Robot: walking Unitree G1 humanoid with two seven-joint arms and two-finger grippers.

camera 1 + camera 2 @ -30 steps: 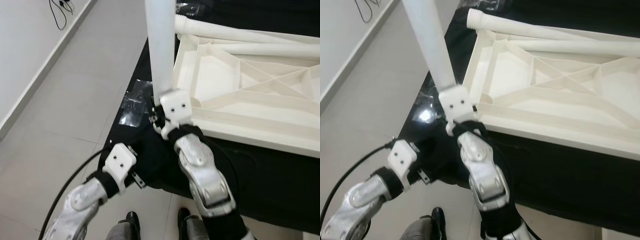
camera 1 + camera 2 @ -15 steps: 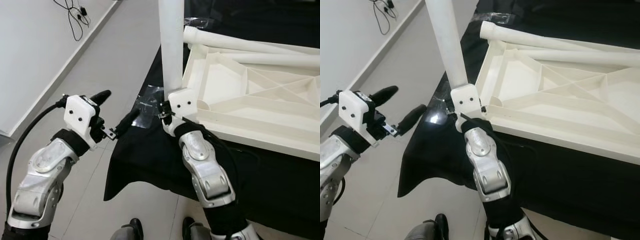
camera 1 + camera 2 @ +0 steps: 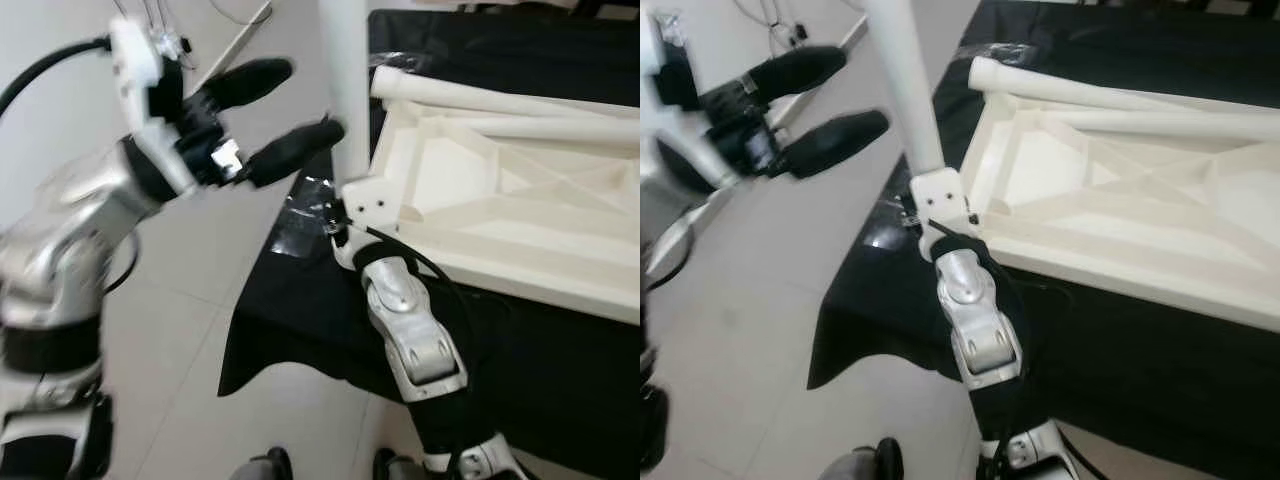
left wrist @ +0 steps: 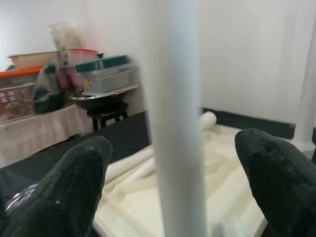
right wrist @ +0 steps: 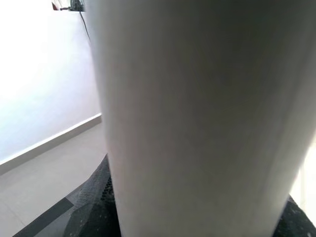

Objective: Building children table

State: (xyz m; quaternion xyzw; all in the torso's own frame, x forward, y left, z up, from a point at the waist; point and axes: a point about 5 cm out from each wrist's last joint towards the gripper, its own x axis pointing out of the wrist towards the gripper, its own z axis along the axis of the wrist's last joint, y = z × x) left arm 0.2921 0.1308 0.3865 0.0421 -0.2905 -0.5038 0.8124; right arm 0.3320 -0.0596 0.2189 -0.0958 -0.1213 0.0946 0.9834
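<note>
A white table leg (image 3: 342, 90) stands upright at the near-left corner of the upturned white table top (image 3: 520, 205). My right gripper (image 3: 343, 205) is shut on the leg's lower end; in the right wrist view the leg (image 5: 197, 113) is pressed between the dark fingers (image 5: 91, 219). My left gripper (image 3: 310, 100) is raised and open just left of the leg, level with its middle. In the left wrist view the leg (image 4: 177, 98) stands just beyond the two spread fingertips (image 4: 79, 187).
The table top lies on a black cloth (image 3: 300, 310) over a low surface, with two more white legs (image 3: 480, 100) lying along its far edge. A clear plastic bag (image 3: 305, 205) sits by the corner. Grey tile floor (image 3: 200, 330) lies to the left. Stacked containers (image 4: 94, 74) stand in the background.
My left arm has swung up from low beside the cloth to the height of the leg, fingers open and close to it. The right gripper keeps its hold.
</note>
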